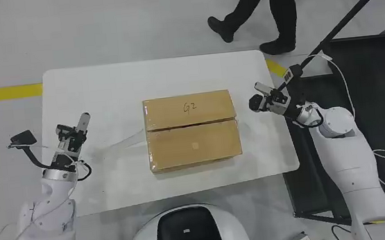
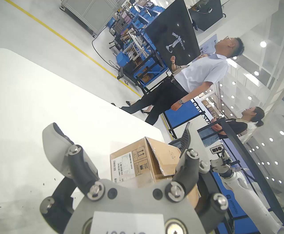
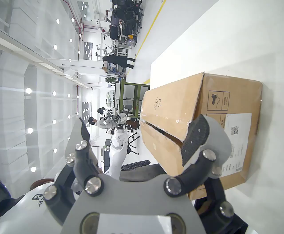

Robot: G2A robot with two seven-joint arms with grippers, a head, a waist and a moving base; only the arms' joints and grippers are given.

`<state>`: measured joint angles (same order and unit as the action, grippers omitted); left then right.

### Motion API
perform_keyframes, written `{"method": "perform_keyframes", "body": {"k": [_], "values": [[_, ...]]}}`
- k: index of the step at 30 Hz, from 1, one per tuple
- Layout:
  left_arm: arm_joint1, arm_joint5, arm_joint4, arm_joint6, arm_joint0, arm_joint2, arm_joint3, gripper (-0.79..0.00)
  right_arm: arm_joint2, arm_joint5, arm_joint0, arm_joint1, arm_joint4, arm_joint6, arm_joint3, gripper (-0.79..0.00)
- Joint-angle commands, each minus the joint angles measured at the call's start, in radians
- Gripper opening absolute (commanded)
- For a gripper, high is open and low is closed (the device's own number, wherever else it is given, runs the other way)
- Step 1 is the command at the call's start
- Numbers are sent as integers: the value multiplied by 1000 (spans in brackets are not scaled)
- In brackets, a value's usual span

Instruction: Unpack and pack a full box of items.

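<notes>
A brown cardboard box point(image 1: 191, 130) lies in the middle of the white table point(image 1: 99, 87), its two top flaps closed with a seam between them and a handwritten mark on the far flap. My left gripper point(image 1: 73, 127) hovers over the table's left part, open and holding nothing, well clear of the box point(image 2: 142, 160). My right gripper point(image 1: 265, 95) hangs just off the box's right end, open and holding nothing. In the right wrist view the box point(image 3: 175, 115) lies close beyond the open fingers point(image 3: 195, 137), its labelled end face toward them.
The table's right edge point(image 1: 289, 145) runs just under my right arm. A black stand point(image 1: 349, 14) slants across the floor at the far right. A person point(image 1: 265, 8) walks on the floor beyond the table's far edge. Bare tabletop surrounds the box.
</notes>
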<state>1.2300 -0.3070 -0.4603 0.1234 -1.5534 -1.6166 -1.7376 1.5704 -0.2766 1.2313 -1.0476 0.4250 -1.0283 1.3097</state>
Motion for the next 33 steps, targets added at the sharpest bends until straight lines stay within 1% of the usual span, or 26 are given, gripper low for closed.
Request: {"method": "perform_keyframes", "body": {"k": [1, 23, 25, 28, 31, 33], "values": [[0, 0, 0, 0, 0, 0, 0, 0, 0, 0, 0, 0, 0, 0, 0, 0], [0, 0, 0, 0, 0, 0, 0, -1, 0, 0, 0, 0, 0, 0, 0, -1], [0, -1, -2, 2, 1, 2, -3, 0, -7, 6, 3, 0, -6, -1, 17, 0], [-5, -48, -46, 46, 21, 7, -17, 0, -16, 14, -14, 6, -22, -81, 41, 0], [-13, -159, -127, 69, 36, 7, -27, 0, -21, -2, -32, 12, -49, -143, 46, 0], [-18, -236, -145, 85, 44, 4, -22, 0, -26, -13, -43, 16, -72, -182, 46, 0]]}}
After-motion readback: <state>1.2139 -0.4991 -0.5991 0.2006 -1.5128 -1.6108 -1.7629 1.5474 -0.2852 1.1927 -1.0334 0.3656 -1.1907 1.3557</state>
